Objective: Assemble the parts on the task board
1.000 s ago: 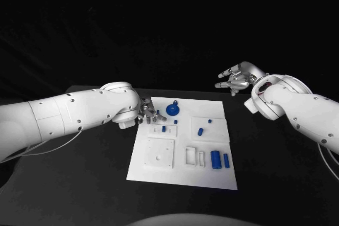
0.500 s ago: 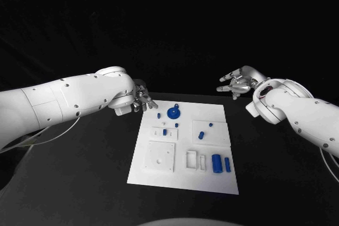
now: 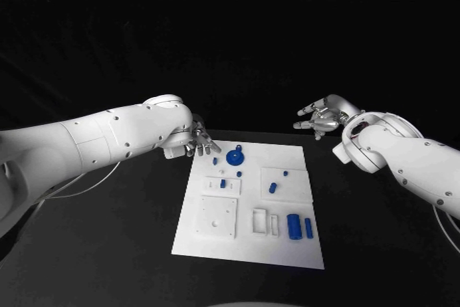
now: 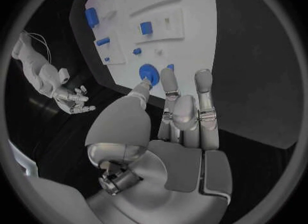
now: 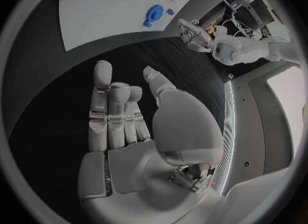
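The white task board (image 3: 219, 237) lies in the middle of the black table. A round blue part with a knob (image 3: 234, 155) stands near its far edge, and it also shows in the left wrist view (image 4: 148, 72) and the right wrist view (image 5: 154, 13). Small blue parts (image 3: 272, 187) sit mid-board, and two blue cylinders (image 3: 294, 226) lie near the right front. My left hand (image 3: 199, 145) hovers at the board's far left corner, fingers apart and holding nothing (image 4: 185, 112). My right hand (image 3: 321, 117) hangs beyond the far right corner, fingers spread and holding nothing (image 5: 125, 112).
A raised white square block (image 3: 217, 216) and white slotted holders (image 3: 260, 220) stand on the board's near half. Black table surface (image 3: 106, 254) lies to both sides of the board.
My left hand has drawn back from the board's far left area to its far left corner. The right hand has hardly moved. The camera has shifted slightly.
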